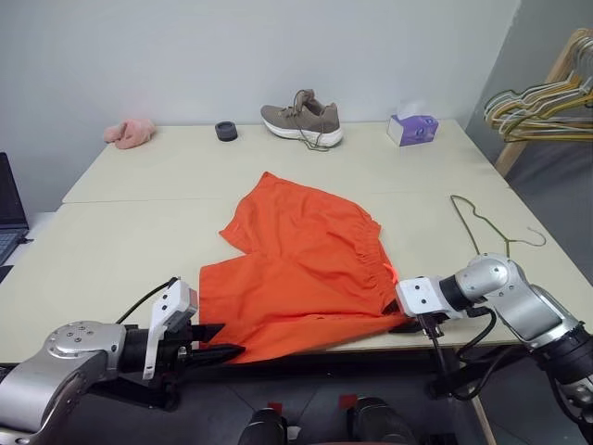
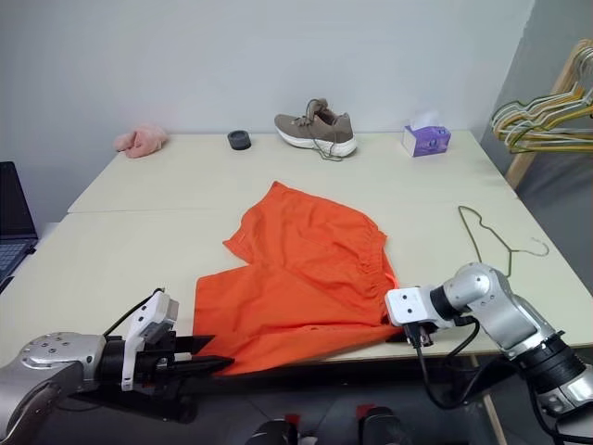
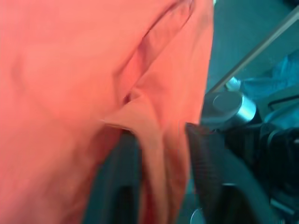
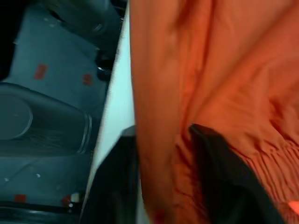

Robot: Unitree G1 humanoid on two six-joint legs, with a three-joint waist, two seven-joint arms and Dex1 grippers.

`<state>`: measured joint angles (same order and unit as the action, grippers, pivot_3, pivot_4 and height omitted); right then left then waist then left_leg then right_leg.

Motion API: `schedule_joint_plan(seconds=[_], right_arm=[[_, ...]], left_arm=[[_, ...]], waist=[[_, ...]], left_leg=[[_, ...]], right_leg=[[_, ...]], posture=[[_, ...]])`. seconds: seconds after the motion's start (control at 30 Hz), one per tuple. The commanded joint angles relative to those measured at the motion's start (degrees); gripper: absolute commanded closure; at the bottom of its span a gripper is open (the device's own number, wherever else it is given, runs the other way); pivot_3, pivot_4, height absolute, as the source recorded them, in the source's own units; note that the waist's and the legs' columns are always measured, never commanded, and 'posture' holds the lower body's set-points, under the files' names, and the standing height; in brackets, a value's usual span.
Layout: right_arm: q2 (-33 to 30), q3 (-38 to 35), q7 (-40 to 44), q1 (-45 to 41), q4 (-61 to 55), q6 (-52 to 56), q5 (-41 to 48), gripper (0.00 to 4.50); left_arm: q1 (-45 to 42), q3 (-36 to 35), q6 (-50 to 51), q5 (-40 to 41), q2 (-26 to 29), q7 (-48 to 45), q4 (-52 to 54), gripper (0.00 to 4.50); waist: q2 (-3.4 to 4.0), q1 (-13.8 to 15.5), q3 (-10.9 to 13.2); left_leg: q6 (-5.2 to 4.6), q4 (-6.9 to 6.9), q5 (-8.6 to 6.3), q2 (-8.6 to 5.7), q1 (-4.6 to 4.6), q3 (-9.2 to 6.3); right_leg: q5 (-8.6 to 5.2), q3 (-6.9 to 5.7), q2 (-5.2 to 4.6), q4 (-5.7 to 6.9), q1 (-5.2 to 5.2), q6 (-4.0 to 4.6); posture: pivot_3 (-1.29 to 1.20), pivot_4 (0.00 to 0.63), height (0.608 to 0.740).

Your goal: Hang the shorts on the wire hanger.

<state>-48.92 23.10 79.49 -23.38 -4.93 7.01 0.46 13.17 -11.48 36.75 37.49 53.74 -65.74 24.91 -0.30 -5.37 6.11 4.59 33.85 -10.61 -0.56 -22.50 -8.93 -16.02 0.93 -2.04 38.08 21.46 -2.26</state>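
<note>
Left eye view: the left gripper (image 1: 215, 339) meets the near corner of the shorts (image 1: 306, 269), the right gripper (image 1: 408, 320) the waistband end at the table (image 1: 130, 241) edge. The shorts lie flat, orange; the wire hanger (image 1: 486, 225) lies apart to their right. A shoe (image 1: 302, 120) and tissue box (image 1: 412, 129) stand behind.

Left wrist view: fingers (image 3: 208, 163) parted, a fabric fold between them.

Right wrist view: fingers (image 4: 219, 163) parted astride the gathered hem.
</note>
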Motion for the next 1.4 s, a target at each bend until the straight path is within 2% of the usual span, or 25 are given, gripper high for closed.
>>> schedule_joint_plan(seconds=[0.03, 0.13, 0.2, 0.33, 0.47, 0.57, 0.63, 0.77, 0.87, 1.03, 1.2, 1.4], right_arm=[[-0.7, -3.3, 1.7, -1.0, -2.6, 1.4, 3.9, 1.37], [0.7, -6.9, 0.7, -0.8, -3.9, 5.0, 9.4, 0.33], [2.5, -11.1, -1.9, 0.1, -4.7, 12.2, 15.4, 0.32], [5.9, -20.0, -10.8, 2.1, -4.9, 20.2, 21.1, 0.32], [11.1, -27.7, -22.5, 3.4, -4.1, 23.8, 23.3, 0.32], [14.9, -32.2, -31.9, 2.6, -1.1, 24.2, 22.0, 0.32], [17.1, -35.0, -41.2, 0.7, 2.9, 21.3, 18.2, 0.32], [17.1, -38.5, -55.1, -2.2, 12.0, 19.2, 11.4, 0.32], [16.1, -39.3, -57.8, -3.1, 16.4, 20.6, 10.4, 0.32], [14.9, -39.2, -60.6, -5.8, 24.2, 24.4, 9.9, 0.32], [13.7, -38.3, -61.2, -10.0, 33.9, 24.8, 8.8, 0.32], [14.1, -35.3, -57.5, -16.0, 49.7, 21.8, 7.4, 0.32]], left_arm=[[0.7, -1.5, 0.4, 1.0, 1.6, -0.7, 3.1, 1.44], [1.7, 0.9, -3.4, -3.7, 3.5, -1.7, 3.7, 0.49], [-0.8, 1.6, -3.4, -3.0, 1.6, -0.1, 3.4, 0.06], [-7.9, 1.5, 1.0, 4.0, -2.2, 3.2, 6.2, 0.06], [-13.1, 4.0, 0.3, 3.2, -4.2, 5.4, 7.8, 0.06], [-18.0, 5.5, -1.5, 1.8, -7.8, 8.9, 7.2, 0.06], [-21.8, 6.4, -2.2, 0.4, -11.1, 12.4, 4.5, 0.06], [-26.0, 8.5, -3.0, -1.0, -14.8, 13.3, -0.3, 0.06], [-28.7, 9.2, -0.3, 2.0, -15.3, 11.7, -1.3, 0.06], [-31.3, 10.5, -0.2, 0.5, -13.9, 9.2, -3.3, 0.06], [-32.4, 10.7, -1.1, -0.7, -12.7, 7.7, -4.6, 0.06], [-33.3, 10.8, -1.4, -1.5, -12.5, 7.2, -4.9, 0.06]], waist=[[0.00, 0.0, 0.0], [0.00, 0.1, 0.0], [0.01, 0.2, 0.0], [-0.06, 0.8, 0.0], [-0.05, 0.6, 0.0], [-0.03, 0.3, 0.0], [-0.02, 0.2, 0.0], [0.01, -0.2, 0.0], [0.00, -0.5, 0.0], [0.02, -1.9, 0.0], [0.01, -3.8, 0.0], [-0.01, -5.8, 0.0]], left_leg=[[0.00, 0.00, 0.00, 0.00, 0.02, 0.00], [0.00, 0.00, 0.00, 0.04, 0.04, 0.03], [0.00, 0.00, 0.00, 0.04, 0.05, 0.03], [0.00, 0.04, 0.00, 0.04, 0.02, 0.02], [0.01, 0.08, 0.00, 0.02, -0.02, 0.06], [0.00, 0.08, 0.00, 0.03, 0.01, 0.11], [0.00, 0.09, 0.00, 0.04, 0.03, 0.16], [-0.02, 0.16, 0.02, 0.04, 0.08, 0.27], [-0.03, 0.15, 0.02, 0.05, 0.04, 0.32], [-0.04, 0.12, 0.01, 0.10, 0.13, 0.59], [-0.14, 0.13, -0.04, 0.14, 0.51, 1.40], [-0.18, 0.22, -0.03, 0.15, 0.61, 1.53]], right_leg=[[0.00, 0.00, 0.00, 0.00, -0.02, 0.00], [0.00, 0.01, 0.03, 0.01, -0.01, 0.00], [0.00, 0.00, 0.04, 0.01, -0.01, 0.01], [0.01, -0.01, 0.05, 0.01, -0.03, 0.00], [0.03, 0.03, 0.06, -0.01, -0.04, -0.04], [0.04, 0.07, 0.09, 0.01, -0.04, -0.05], [0.06, 0.13, 0.12, 0.02, -0.04, -0.07], [0.22, 0.27, 0.18, 0.03, -0.06, -0.12], [0.22, 0.36, 0.22, -0.02, -0.05, -0.12], [0.41, 0.70, 0.35, 0.00, -0.01, -0.48], [0.41, 1.49, 0.40, -0.03, -0.07, -0.48], [0.46, 1.67, 0.43, -0.01, -0.13, -0.55]], posture=[[-0.08, 0.035, 0.740], [-0.09, 0.037, 0.740], [-0.09, 0.039, 0.740], [-0.10, 0.042, 0.740], [-0.13, 0.043, 0.740], [-0.14, 0.043, 0.740], [-0.14, 0.042, 0.740], [-0.16, 0.044, 0.740], [-0.16, 0.043, 0.740], [-0.17, 0.045, 0.740], [-0.17, 0.041, 0.740], [-0.17, 0.035, 0.740]])
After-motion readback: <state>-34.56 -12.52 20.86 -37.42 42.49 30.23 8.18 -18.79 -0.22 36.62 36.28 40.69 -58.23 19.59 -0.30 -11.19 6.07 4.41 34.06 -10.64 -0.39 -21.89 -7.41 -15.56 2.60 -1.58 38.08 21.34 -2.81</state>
